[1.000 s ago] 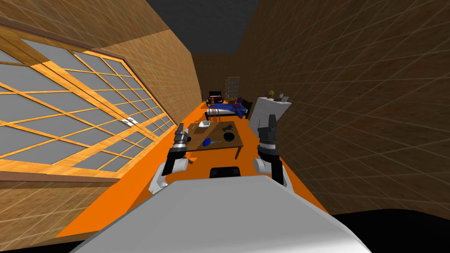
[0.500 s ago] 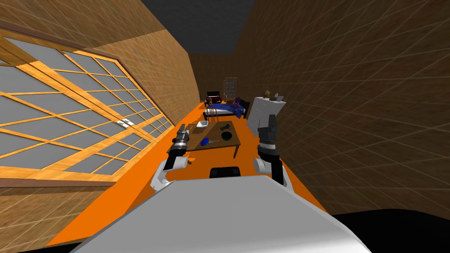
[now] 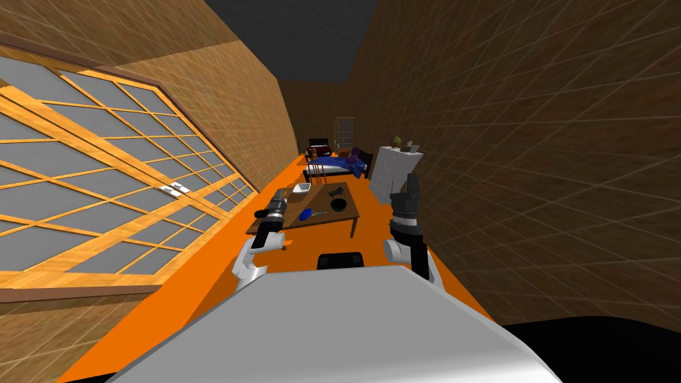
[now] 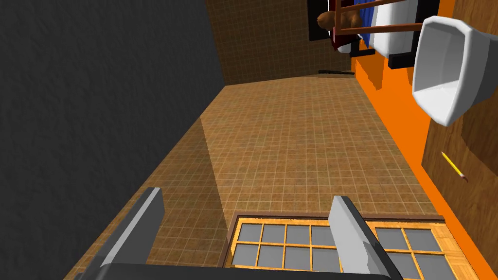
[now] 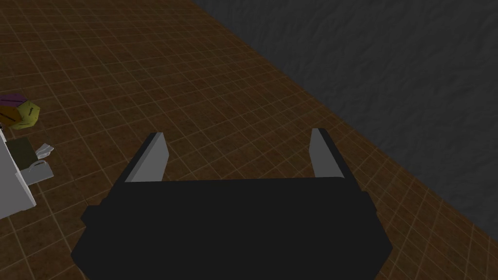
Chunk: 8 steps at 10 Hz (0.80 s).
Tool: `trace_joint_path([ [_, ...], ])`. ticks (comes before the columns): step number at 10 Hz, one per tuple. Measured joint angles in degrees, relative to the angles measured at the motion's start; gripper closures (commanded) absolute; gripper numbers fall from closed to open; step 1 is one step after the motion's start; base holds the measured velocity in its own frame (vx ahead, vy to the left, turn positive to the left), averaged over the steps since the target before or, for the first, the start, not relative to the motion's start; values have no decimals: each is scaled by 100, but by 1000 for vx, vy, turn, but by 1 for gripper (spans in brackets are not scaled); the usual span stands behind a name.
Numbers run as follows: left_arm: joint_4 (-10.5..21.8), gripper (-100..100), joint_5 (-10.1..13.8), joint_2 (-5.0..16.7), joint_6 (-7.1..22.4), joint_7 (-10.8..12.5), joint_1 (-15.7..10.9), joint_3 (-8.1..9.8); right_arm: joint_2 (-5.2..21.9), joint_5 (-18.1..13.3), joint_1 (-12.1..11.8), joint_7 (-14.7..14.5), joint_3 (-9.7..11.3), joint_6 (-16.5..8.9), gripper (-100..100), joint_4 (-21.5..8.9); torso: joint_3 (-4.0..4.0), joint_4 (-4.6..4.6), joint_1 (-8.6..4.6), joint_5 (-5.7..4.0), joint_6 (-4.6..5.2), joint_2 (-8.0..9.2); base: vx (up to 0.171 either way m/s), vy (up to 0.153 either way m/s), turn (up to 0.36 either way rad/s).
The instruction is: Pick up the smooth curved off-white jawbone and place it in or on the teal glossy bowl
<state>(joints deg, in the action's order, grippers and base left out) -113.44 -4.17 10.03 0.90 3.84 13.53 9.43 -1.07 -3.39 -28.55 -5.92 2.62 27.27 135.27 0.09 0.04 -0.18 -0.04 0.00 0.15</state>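
Jawbone [image 3: 322, 213]: I take it for the small pale sliver lying mid-table [image 3: 318, 199], just beside a blue thing [image 3: 306, 214] and well ahead of both my hands. In the last second my base and head have shifted, so the whole table now sits a little further off and to the left in the head view. My left forearm has tipped from upright to leaning in over the table's near left corner. The left gripper [image 4: 248, 199] has its fingers wide apart and nothing between them. Its camera looks past a pencil [image 4: 452, 166] and a white basin [image 4: 450, 68] on that side of the table, not at the jawbone. I judge this is approach only, and the reach needs to swing inward toward the middle. The jawbone's look is pale grey-white, thin and low on the wood; its curve is too small to make out. The bowl [image 3: 340, 205] is near it on the right, round with a dark rim and a green-teal inside, apart from the jawbone and open to drop into. A dark thing [image 3: 338, 192] lies just beyond the bowl. The right gripper [image 5: 236, 138] is held up by my right side, blades apart and empty.
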Motion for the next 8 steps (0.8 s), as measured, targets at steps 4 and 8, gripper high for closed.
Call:
trace_joint_path([
  [4, 273, -100, 4, 46, 539, 125, -173, 104, 0, 0, -1, 0, -1, 0, 0, 0, -4, -1, 10, 2, -4, -8, -20, -38, -66],
  [8, 691, -100, -28, 60, 1192, 241, -526, 238, 0, 0, -1, 0, 0, 0, 0, 0, -2, -1, 6, 1, -3, -4, -21, -45, -92],
])
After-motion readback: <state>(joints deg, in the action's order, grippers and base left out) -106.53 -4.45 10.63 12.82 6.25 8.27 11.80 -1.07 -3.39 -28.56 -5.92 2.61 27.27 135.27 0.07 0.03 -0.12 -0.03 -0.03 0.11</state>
